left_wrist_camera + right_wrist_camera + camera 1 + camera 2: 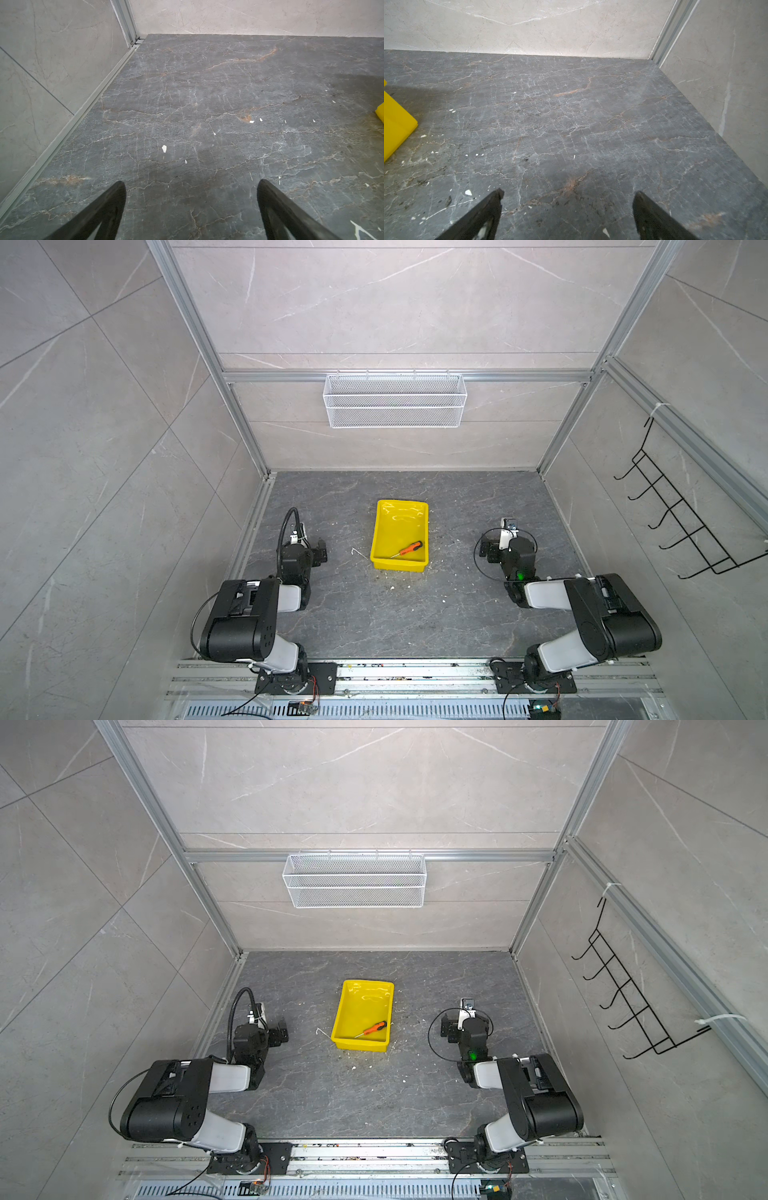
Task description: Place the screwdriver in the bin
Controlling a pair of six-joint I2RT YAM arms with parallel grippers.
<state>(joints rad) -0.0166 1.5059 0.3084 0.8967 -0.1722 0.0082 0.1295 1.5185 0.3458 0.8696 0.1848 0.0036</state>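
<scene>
The orange-handled screwdriver point(409, 549) point(372, 1029) lies inside the yellow bin point(420, 510) point(386, 990), near its front wall, tip pointing left. The bin stands on the dark stone floor between the two arms. My left gripper point(191, 185) point(320, 552) point(281, 1032) is open over bare floor to the left of the bin. On the bin's right, my right gripper point(569, 194) point(487, 551) point(448, 1029) hangs open, nothing between its fingers. Only a corner of the bin point(380, 111) point(398, 122) shows in each wrist view; the screwdriver is out of view there.
A white wire mesh basket point(395, 401) point(354, 881) hangs on the back wall. A black wire hook rack point(681, 514) is fixed to the right wall. Small white chips point(164, 148) dot the floor. Walls enclose left, back and right.
</scene>
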